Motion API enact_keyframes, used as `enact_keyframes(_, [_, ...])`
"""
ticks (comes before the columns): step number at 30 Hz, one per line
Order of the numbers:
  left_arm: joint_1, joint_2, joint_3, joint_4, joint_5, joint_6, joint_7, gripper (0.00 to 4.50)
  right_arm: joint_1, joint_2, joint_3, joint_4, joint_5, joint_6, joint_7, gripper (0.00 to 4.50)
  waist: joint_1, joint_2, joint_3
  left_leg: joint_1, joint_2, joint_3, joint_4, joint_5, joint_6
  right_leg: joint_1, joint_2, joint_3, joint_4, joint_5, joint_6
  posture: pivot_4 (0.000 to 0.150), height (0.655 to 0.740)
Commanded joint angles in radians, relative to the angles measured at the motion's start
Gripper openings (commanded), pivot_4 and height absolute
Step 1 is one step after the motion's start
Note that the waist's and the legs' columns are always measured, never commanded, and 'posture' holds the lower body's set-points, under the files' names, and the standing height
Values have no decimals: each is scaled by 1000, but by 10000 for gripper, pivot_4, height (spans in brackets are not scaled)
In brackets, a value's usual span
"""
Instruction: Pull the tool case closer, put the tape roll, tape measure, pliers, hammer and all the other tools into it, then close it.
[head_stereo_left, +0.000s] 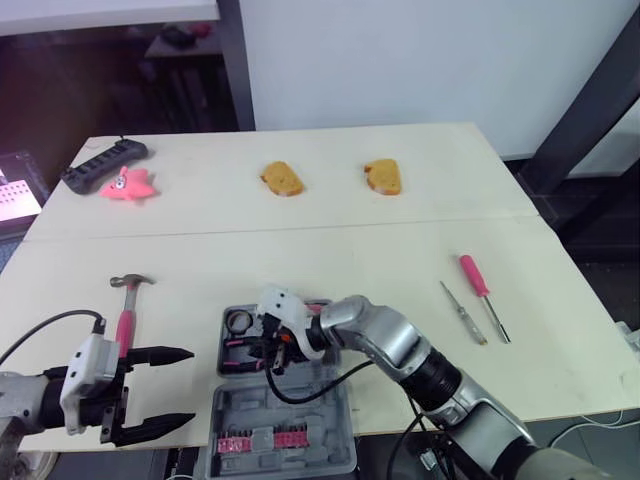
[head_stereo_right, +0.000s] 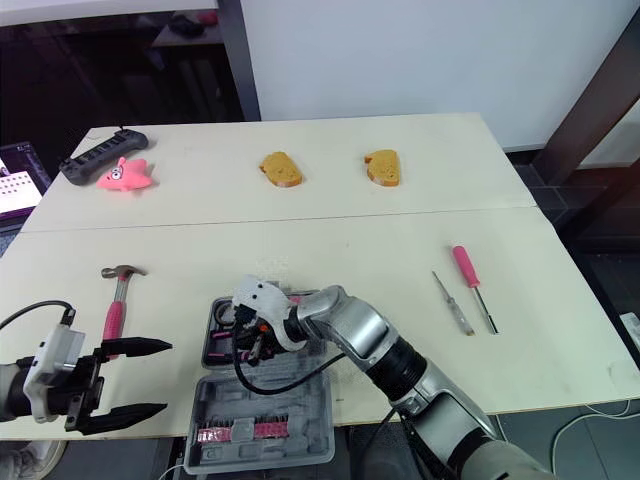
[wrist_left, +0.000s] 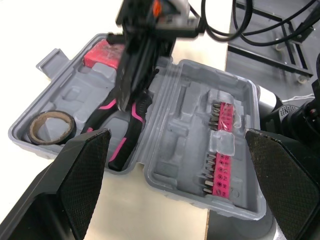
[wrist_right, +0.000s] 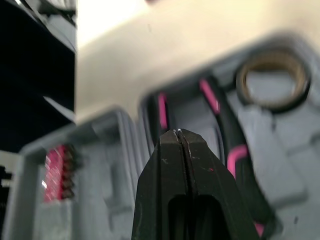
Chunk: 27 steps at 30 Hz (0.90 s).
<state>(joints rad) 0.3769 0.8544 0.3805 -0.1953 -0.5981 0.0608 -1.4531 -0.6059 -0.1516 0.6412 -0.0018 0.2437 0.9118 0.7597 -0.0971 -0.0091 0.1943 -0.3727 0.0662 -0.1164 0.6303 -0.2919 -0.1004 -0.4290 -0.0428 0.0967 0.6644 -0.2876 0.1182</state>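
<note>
The right gripper (wrist_right: 179, 134), its fingers pressed together with nothing between them, hung over the open tool case (wrist_left: 185, 120) at the table's six o'clock edge. Inside lay one tape roll (wrist_left: 51, 127) and one pair of pliers (wrist_left: 122, 147). The left gripper (head_stereo_left: 190, 387) gaped wide at the case's nine o'clock. One hammer (head_stereo_left: 127, 305) lay at its ten o'clock, two screwdrivers (head_stereo_left: 474, 275) at its two o'clock.

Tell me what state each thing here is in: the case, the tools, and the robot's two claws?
Tool case: open.
Tape roll: in the case.
Pliers: in the case.
Hammer: lying on the table, outside the case.
Pink screwdriver: on the table, outside.
Thin screwdriver: on the table, outside.
Left gripper: open, empty.
Right gripper: shut, over the pliers.
</note>
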Motion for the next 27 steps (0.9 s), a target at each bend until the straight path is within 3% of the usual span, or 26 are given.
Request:
enact_keyframes(1, [0,13,32,-19,-6,1,4,45000,5,4,7,6,-20,6,-12,446,0,0,0,0,0,0,0,0,0,0,0,0,0,0,0,1500,7400])
enact_keyframes(12, [9,11,36,-22,-5,-6,2,45000,22,-61,109,74,-81,135,-18,446,3,0,-1,1,0,0,0,0,0,2,0,0,0,0,0,1500,7400])
enact_keyframes(20, [-3,14,34,-22,-4,-3,8,45000,40,-114,238,144,-172,69,-24,446,4,5,-20,2,-1,0,0,0,0,5,-2,0,-4,-1,0,1500,7400])
enact_keyframes(27, [-12,22,35,-4,-2,-6,3,45000,61,-71,183,126,-169,-18,-17,446,4,9,-29,20,-1,0,-6,-1,1,22,-2,0,-10,-6,-1,1500,7400])
